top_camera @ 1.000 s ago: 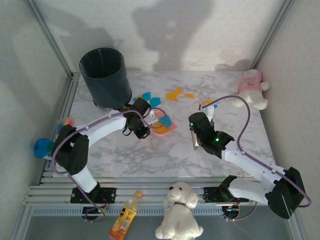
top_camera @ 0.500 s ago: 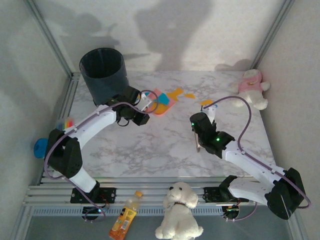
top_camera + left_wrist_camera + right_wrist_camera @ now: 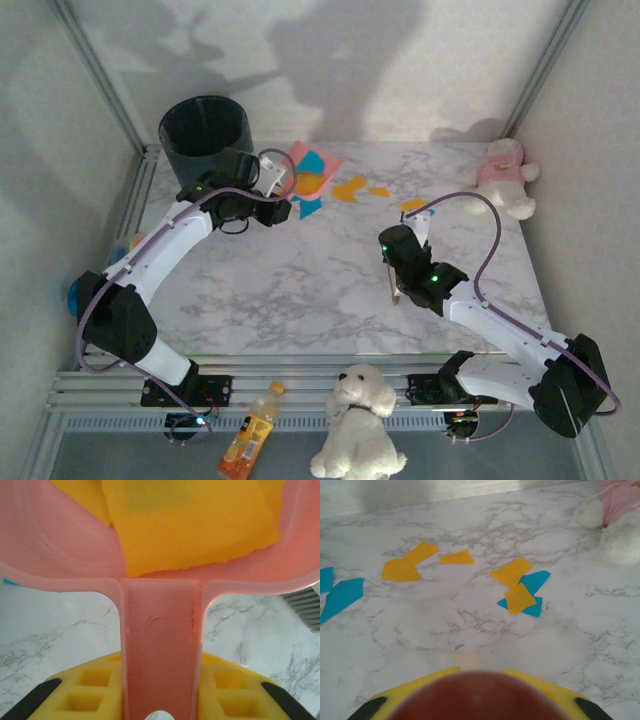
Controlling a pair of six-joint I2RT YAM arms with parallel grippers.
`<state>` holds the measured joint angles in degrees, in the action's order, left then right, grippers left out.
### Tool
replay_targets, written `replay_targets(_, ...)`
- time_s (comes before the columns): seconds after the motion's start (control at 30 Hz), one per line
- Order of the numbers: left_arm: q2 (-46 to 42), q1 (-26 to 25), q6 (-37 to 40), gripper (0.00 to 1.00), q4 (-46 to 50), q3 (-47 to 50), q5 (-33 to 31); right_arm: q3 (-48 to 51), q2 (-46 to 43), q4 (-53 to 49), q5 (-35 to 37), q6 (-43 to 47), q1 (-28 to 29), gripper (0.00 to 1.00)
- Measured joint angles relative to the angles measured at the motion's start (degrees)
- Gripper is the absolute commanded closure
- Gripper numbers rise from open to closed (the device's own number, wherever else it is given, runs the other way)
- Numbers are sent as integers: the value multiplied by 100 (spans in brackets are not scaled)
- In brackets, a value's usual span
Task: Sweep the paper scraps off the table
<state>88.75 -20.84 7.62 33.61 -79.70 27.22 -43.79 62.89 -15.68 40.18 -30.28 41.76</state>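
Note:
My left gripper (image 3: 274, 181) is shut on the handle of the pink dustpan (image 3: 306, 166), held up beside the dark bin (image 3: 205, 148). In the left wrist view the yellow fingers (image 3: 90, 692) clamp the dustpan handle (image 3: 160, 645), and an orange scrap (image 3: 190, 525) lies in the pan. Paper scraps lie on the table (image 3: 300, 290): orange ones (image 3: 348, 188) and teal ones (image 3: 308, 207). My right gripper (image 3: 392, 262) is shut on a red-brown handle (image 3: 480, 695), hovering short of the orange scraps (image 3: 400, 570) and teal scraps (image 3: 535, 582).
A pink plush toy (image 3: 505, 175) sits at the back right corner. In front of the table's near rail are a white plush dog (image 3: 358, 420) and a bottle (image 3: 250, 435). A striped block (image 3: 130, 245) and a blue object (image 3: 82, 295) lie at the left edge.
My left arm has carried the dustpan with its scraps from mid-table back and up toward the bin. The right arm has stayed where it was.

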Motion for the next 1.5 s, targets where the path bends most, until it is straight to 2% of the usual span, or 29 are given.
replay_targets(0.5, -87, 577, -667, 100, -2, -776, 334, 0, 37, 2, -125, 2, -26, 100)
replay_targets(0.8, -151, 1082, -1097, 100, -168, -870, 820, 0, 46, 0, -140, 0, -26, 100)
replay_targets(1.5, -170, 2120, -2859, 100, -1224, -879, 1910, 0, 109, -2, -142, -2, -26, 100)
